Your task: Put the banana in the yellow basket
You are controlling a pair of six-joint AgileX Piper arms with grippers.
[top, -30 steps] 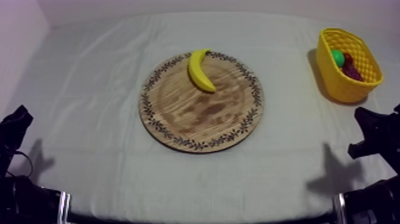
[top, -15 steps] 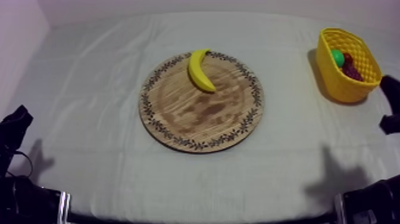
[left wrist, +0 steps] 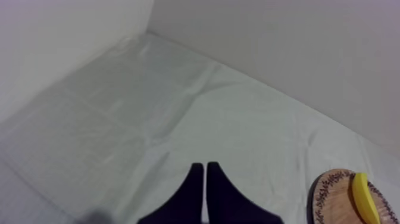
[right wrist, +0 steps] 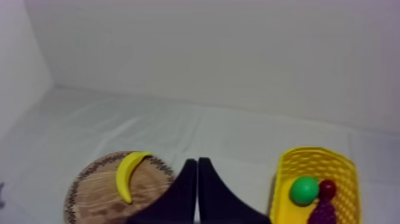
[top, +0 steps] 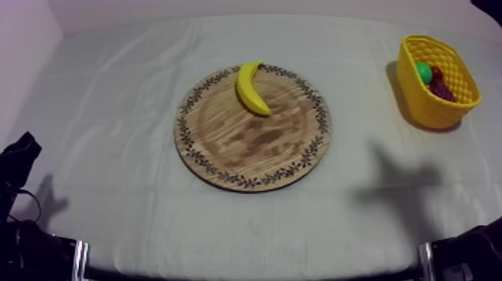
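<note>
The yellow banana (top: 252,87) lies curved on the far part of the round wooden board (top: 254,153) in mid-table. The yellow basket (top: 417,99) stands at the far right. My left gripper (top: 22,152) rests low at the table's left edge; its fingers (left wrist: 205,173) lie together as a narrow wedge, shut on nothing, with the board (left wrist: 332,199) and banana (left wrist: 363,199) off to their side. My right gripper (right wrist: 197,164) is shut too, held high above the cloth between the banana (right wrist: 128,173) on the board (right wrist: 95,201) and the basket (right wrist: 312,154).
Inside the basket lie a green fruit (right wrist: 304,190), a small red fruit (right wrist: 327,188) and dark grapes (right wrist: 324,212). The right arm's shadow (top: 403,179) falls on the cloth between board and basket. Walls close the table's back and left.
My right gripper rose from the table's right edge and now just shows in the top view's far right corner. Its shadow slid left toward the board. Left arm, banana and basket have not moved.
</note>
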